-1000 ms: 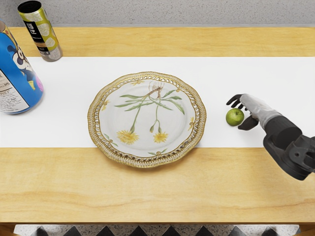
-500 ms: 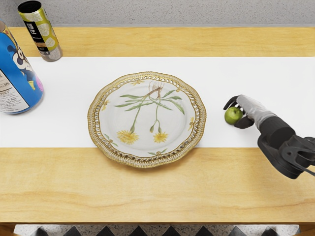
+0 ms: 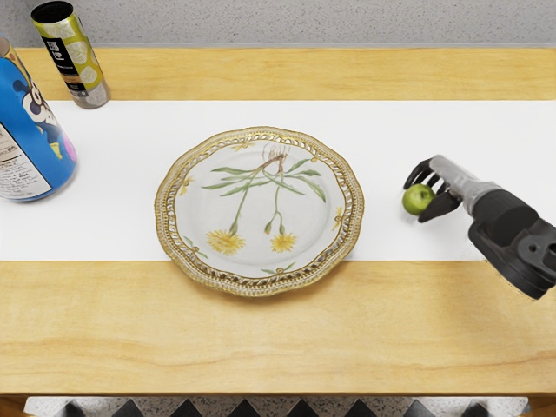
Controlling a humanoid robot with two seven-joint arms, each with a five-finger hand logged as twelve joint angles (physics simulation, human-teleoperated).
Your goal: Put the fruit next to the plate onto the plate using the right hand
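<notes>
Arm pose first: what shows on the right?

The right arm (image 3: 512, 243) enters from the right edge and slants up and left over the wooden table (image 3: 278, 330), bulky and dark near the edge and narrowing to the wrist. The right hand (image 3: 441, 186) is over the white runner (image 3: 434, 130), its fingers reaching left toward the plate.

And its hold?

The dark fingers (image 3: 420, 172) curl over the top and far side of the green fruit (image 3: 416, 201), and the thumb closes against its near right side. The hand is clasped around that 1 small fruit.

Where is the fruit?

Right of the plate (image 3: 167, 208), near the gilt rim but apart from it, about level with the plate's middle. Whether it rests on the runner or is raised off it, I cannot tell.

Which way does it point?

It looks round, so no long axis shows, and any stem is too small to make out.

Anything else?

2 containers at the far left: a blue container (image 3: 26, 130) cut by the edge and a yellow-green can (image 3: 74, 61) behind it, both well apart from the hand.
</notes>
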